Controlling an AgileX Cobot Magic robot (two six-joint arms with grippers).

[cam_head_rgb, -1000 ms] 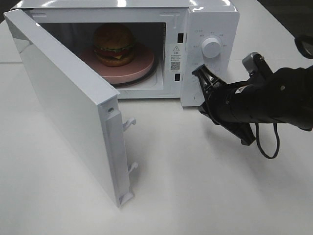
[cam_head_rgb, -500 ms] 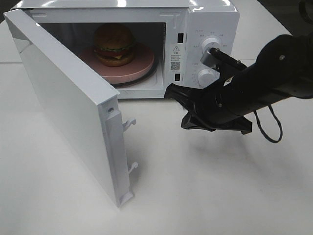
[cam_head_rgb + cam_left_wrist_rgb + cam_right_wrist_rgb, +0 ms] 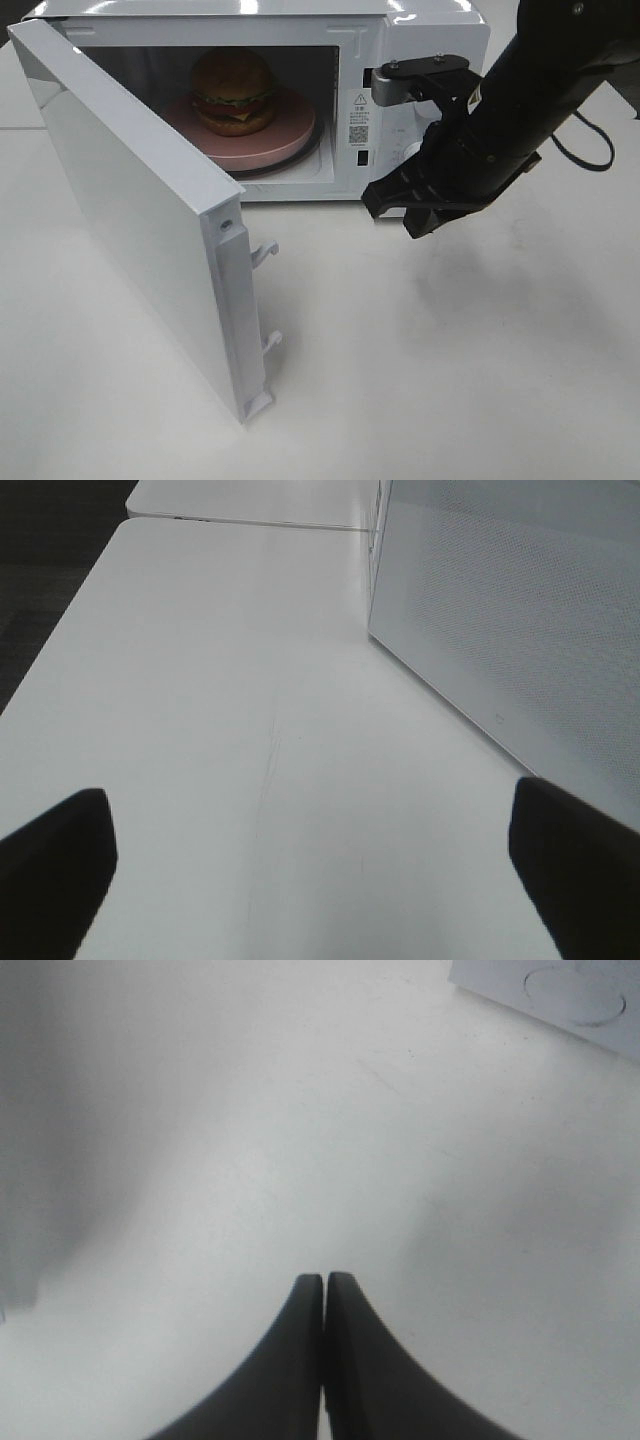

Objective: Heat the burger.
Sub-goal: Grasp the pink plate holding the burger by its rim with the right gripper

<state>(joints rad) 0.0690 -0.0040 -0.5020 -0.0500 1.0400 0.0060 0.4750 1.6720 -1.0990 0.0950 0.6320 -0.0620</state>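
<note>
The burger sits on a round pink plate inside the white microwave, whose door stands wide open to the left. My right gripper hangs above the table just in front of the microwave's control panel, pointing down. Its fingers are pressed together and hold nothing. My left gripper is open and empty, low over the table beside a white dotted panel of the microwave. It does not show in the exterior view.
The open door's latch hooks stick out from its free edge over the white table. The right arm and its cable cover the microwave's dials.
My right arm swung left from the right side of the table, then rose up in front of the control panel. The burger, plate and door have not moved.
</note>
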